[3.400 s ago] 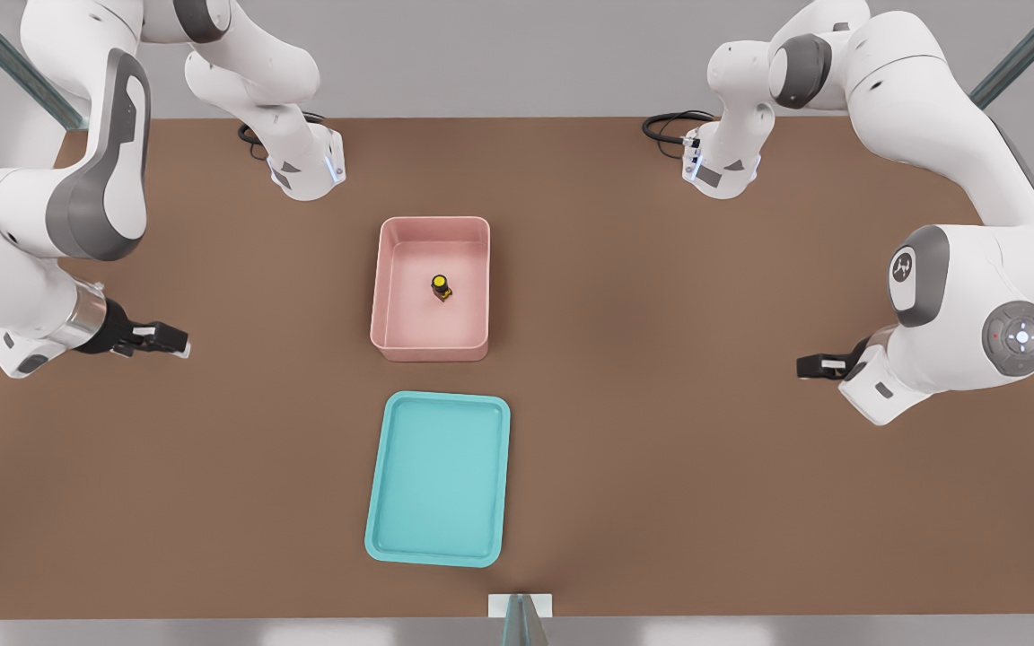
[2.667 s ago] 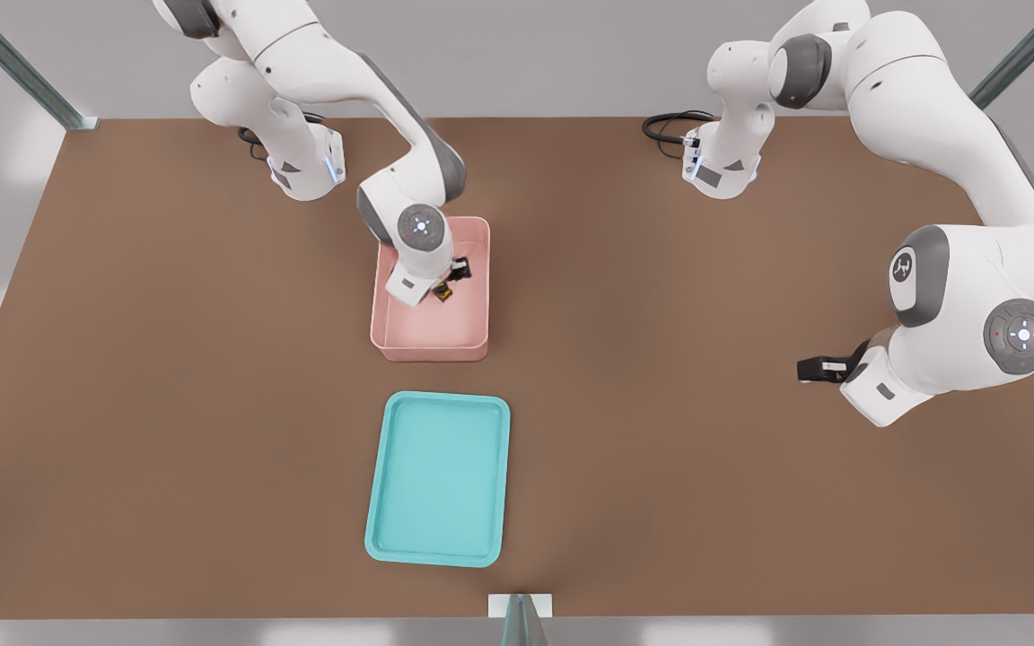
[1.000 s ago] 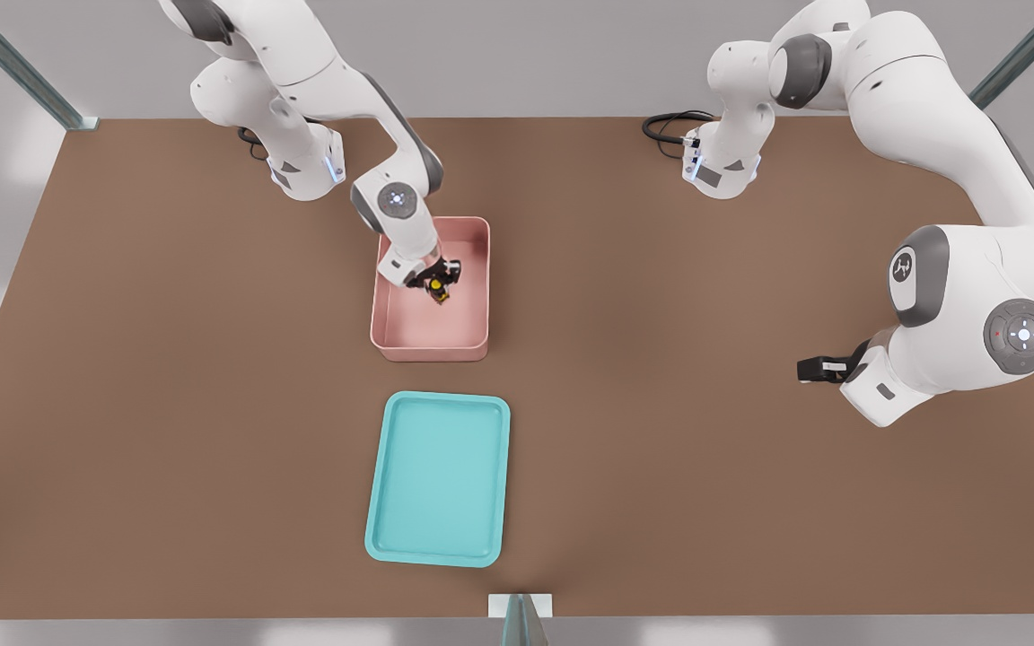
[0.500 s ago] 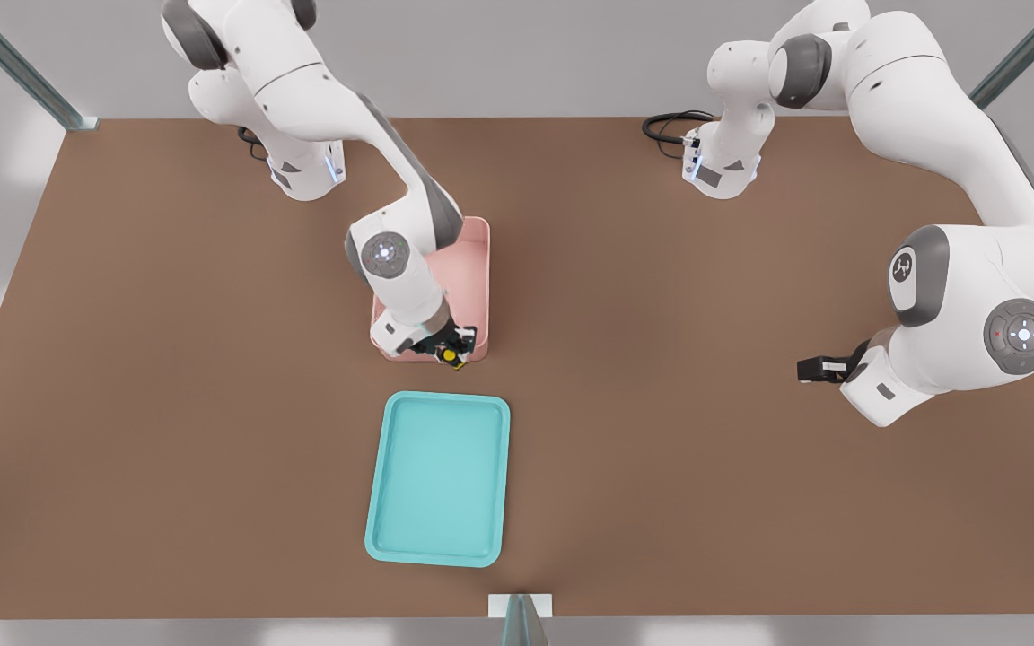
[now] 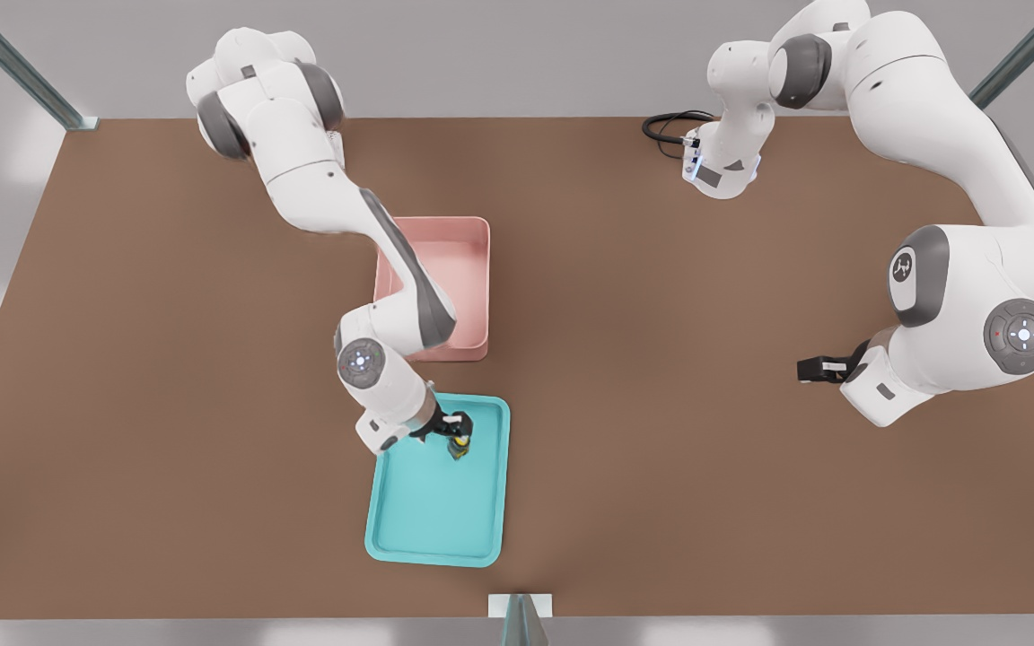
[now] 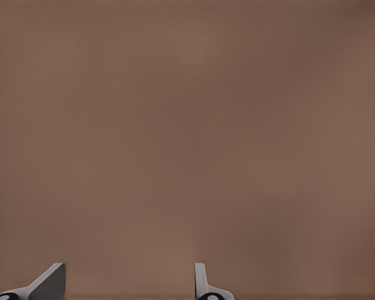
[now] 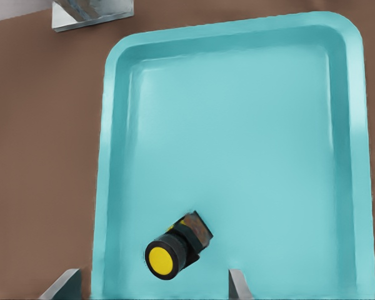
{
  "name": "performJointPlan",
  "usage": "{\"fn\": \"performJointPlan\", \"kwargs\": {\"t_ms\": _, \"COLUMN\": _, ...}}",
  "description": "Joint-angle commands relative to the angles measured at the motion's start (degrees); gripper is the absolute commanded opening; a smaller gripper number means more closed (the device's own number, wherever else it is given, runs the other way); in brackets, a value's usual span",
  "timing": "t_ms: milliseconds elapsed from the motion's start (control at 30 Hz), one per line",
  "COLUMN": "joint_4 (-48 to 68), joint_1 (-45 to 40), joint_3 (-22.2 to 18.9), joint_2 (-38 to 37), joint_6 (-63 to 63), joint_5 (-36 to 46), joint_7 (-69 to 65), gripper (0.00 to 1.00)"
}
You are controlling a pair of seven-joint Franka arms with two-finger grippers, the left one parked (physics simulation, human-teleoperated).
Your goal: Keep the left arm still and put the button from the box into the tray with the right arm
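Brown tabletop (image 5: 661,467) fills the scene under a plain grey backdrop. On it the pale pink box (image 5: 472,269) is set beside the turquoise tray (image 5: 436,525), the two standing near each other but apart. A small metal bracket (image 5: 520,610) is seen at the table edge beyond the tray's far end.

The right arm (image 5: 319,188) is stretched from the front view's left, across the box, so that its gripper (image 5: 456,429) is held low over the half of the tray nearer the box. In the right wrist view the gripper (image 7: 151,284) is seen with its fingers (image 7: 237,284) spread wide, nothing being held.

The button (image 7: 175,250) is found inside the tray, within the rim (image 7: 106,187) and in the gap between the two fingers, touched by neither. It appears tipped over rather than upright, with the yellow cap turned partly towards the wrist camera and the black body trailing away behind it. Its long axis is laid obliquely to the line joining the fingers. In the front view the button (image 5: 460,447) is seen just under the fingertips.

The placing is judged to be all but done. A straight lift is called for, since the button could be knocked by any sideways drift.
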Motion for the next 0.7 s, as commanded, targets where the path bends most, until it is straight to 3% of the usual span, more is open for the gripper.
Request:
{"fn": "performJointPlan", "kwargs": {"t_ms": 0, "joint_4": -0.5, "joint_1": -4.5, "joint_3": 3.5, "joint_2": -10.0, "joint_6": -29.8, "joint_5": -11.2, "joint_7": -10.9, "gripper": 1.00}}
{"fn": "performJointPlan", "kwargs": {"t_ms": 33, "joint_4": -1.7, "joint_1": -10.0, "joint_3": 9.2, "joint_2": -15.4, "joint_6": -36.3, "joint_5": -14.7, "joint_7": -10.6, "gripper": 1.00}}
{"fn": "performJointPlan", "kwargs": {"t_ms": 100, "joint_4": -1.8, "joint_1": -22.5, "joint_3": 9.4, "joint_2": -22.7, "joint_6": -42.1, "joint_5": -15.8, "joint_7": -28.4, "gripper": 1.00}}
{"fn": "performJointPlan", "kwargs": {"t_ms": 133, "joint_4": -1.7, "joint_1": -24.0, "joint_3": 9.0, "joint_2": -24.6, "joint_6": -44.7, "joint_5": -15.7, "joint_7": -28.4, "gripper": 1.00}}
{"fn": "performJointPlan", "kwargs": {"t_ms": 200, "joint_4": -1.1, "joint_1": -25.8, "joint_3": 7.7, "joint_2": -25.7, "joint_6": -49.6, "joint_5": -15.7, "joint_7": -20.7, "gripper": 1.00}}
{"fn": "performJointPlan", "kwargs": {"t_ms": 267, "joint_4": -1.0, "joint_1": -27.5, "joint_3": 9.1, "joint_2": -25.1, "joint_6": -48.8, "joint_5": -21.1, "joint_7": -24.7, "gripper": 1.00}}
{"fn": "performJointPlan", "kwargs": {"t_ms": 333, "joint_4": -1.0, "joint_1": -28.7, "joint_3": 8.3, "joint_2": -25.2, "joint_6": -48.7, "joint_5": -17.2, "joint_7": -24.6, "gripper": 1.00}}
{"fn": "performJointPlan", "kwargs": {"t_ms": 667, "joint_4": -1.1, "joint_1": -28.7, "joint_3": 8.5, "joint_2": -25.2, "joint_6": -47.2, "joint_5": -16.8, "joint_7": -24.0, "gripper": 1.00}}
